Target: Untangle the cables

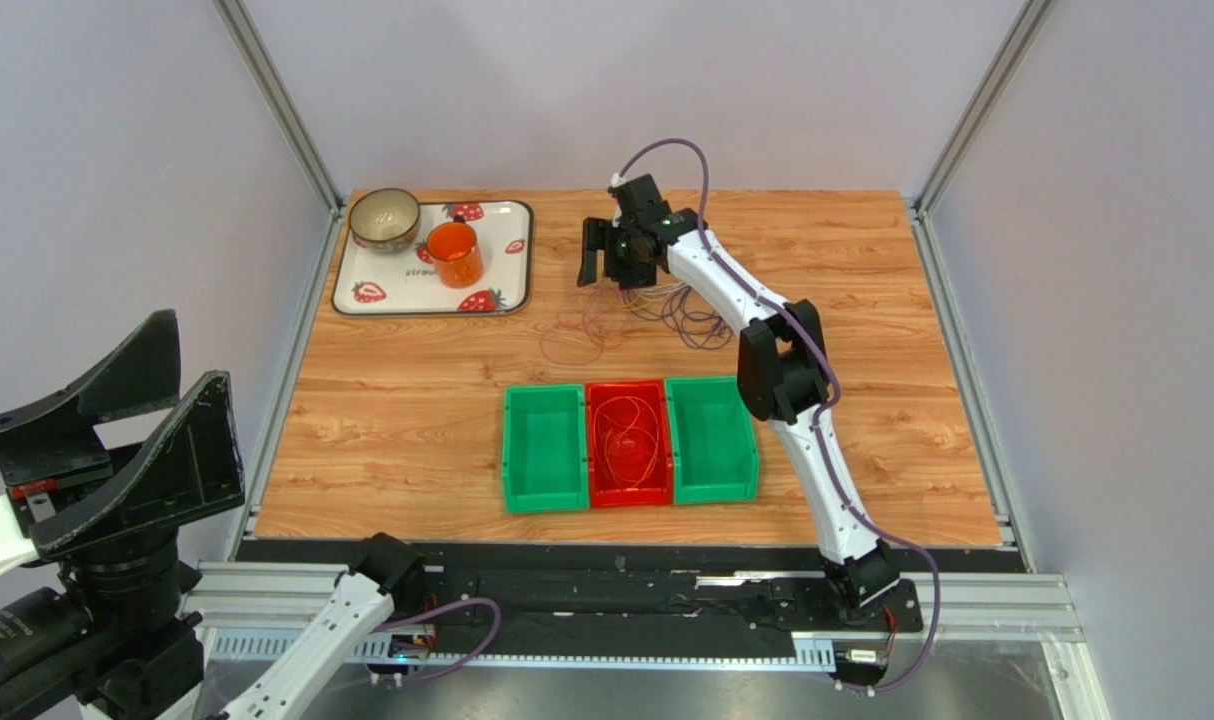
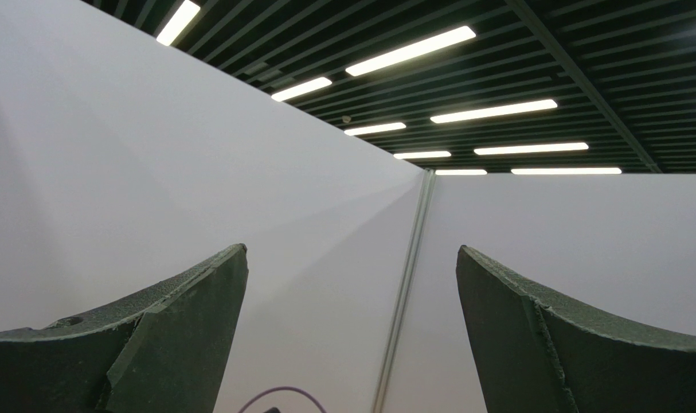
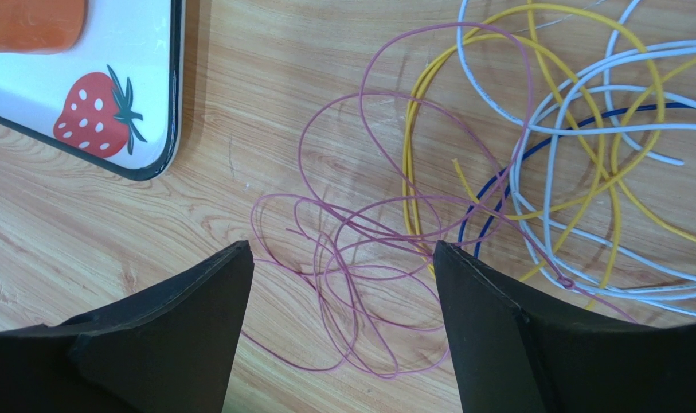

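The cables lie tangled on the wooden table: thin pink-purple loops, with yellow, white-grey and blue wires to their right. In the top view the tangle lies at the far middle of the table. One orange-red cable lies coiled in the red bin. My right gripper is open and empty, hovering just above the pink-purple loops; it also shows in the top view. My left gripper is open and empty, off the table at the near left, pointing up at a wall.
A green bin and another green bin flank the red one at the table's near middle. A strawberry-print tray at the far left holds a bowl and an orange cup. The tray's corner is close to the pink-purple loops.
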Robot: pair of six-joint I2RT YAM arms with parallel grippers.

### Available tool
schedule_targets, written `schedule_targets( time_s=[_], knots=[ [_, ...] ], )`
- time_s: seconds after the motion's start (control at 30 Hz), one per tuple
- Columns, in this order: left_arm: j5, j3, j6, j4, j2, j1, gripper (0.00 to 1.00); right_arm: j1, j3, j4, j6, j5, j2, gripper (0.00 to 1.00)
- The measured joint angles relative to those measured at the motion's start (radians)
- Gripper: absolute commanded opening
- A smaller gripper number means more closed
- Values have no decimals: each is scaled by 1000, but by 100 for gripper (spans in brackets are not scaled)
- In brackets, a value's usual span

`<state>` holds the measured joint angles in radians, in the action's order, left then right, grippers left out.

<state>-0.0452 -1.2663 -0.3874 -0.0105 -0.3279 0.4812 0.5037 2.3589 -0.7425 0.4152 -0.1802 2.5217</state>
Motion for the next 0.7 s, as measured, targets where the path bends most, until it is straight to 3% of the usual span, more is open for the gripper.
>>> schedule_targets(
  time_s=[0.37, 0.7],
  knots=[
    [8, 0, 0, 5, 0, -32, 99, 16, 40, -13, 7, 2, 33, 79],
    [30, 5, -5, 4, 0, -51, 99, 19, -31, -27, -60, 131, -1, 81]
  ],
)
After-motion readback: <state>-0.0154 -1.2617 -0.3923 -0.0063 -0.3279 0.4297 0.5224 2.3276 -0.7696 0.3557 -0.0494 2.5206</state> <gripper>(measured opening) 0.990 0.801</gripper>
